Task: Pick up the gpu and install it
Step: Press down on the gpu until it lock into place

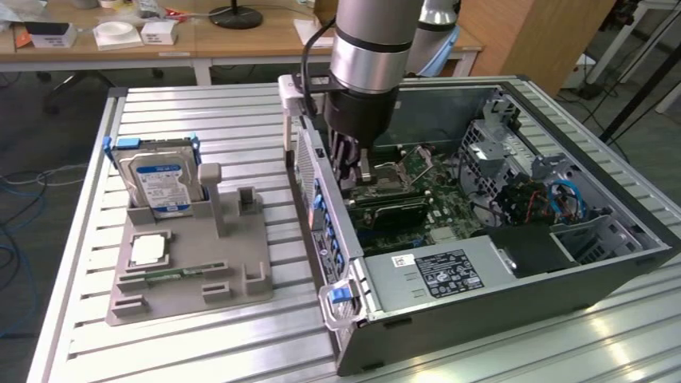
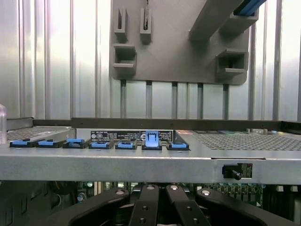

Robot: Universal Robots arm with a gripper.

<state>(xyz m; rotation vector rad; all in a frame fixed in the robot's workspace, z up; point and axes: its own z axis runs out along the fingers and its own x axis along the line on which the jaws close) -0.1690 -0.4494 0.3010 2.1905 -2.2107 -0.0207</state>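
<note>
1. Gripper [image 1: 362, 174] is down inside the open computer case [image 1: 447, 319], over the green board [image 1: 452, 214], close to the case's perforated wall.
2. Fingers are together. Can't tell whether they are pinching anything; the tips are hidden low in the case.
3. Gpu [image 1: 391, 206]: a dark flat card just under and beside the gripper, sitting on the green board inside the case.
4. Gpu's long axis runs from the perforated wall out toward the exterior view's right, roughly level with the board. Can't tell which end carries the metal bracket.
5. Wrist view looks over that wall's edge: a row of blue clips [image 2: 151, 140] on it, one standing taller than the rest.
6. Grey holder [image 1: 181, 295] lies on the slatted table [image 1: 159, 112], at the exterior view's left of the case and well apart from the gripper.
7. Hard drive [image 1: 159, 183] stands upright in the holder; the upright slot beside it is empty.
8. A square chip [image 1: 149, 249] and a narrow green stick [image 1: 171, 275] lie flat in the holder.
</note>
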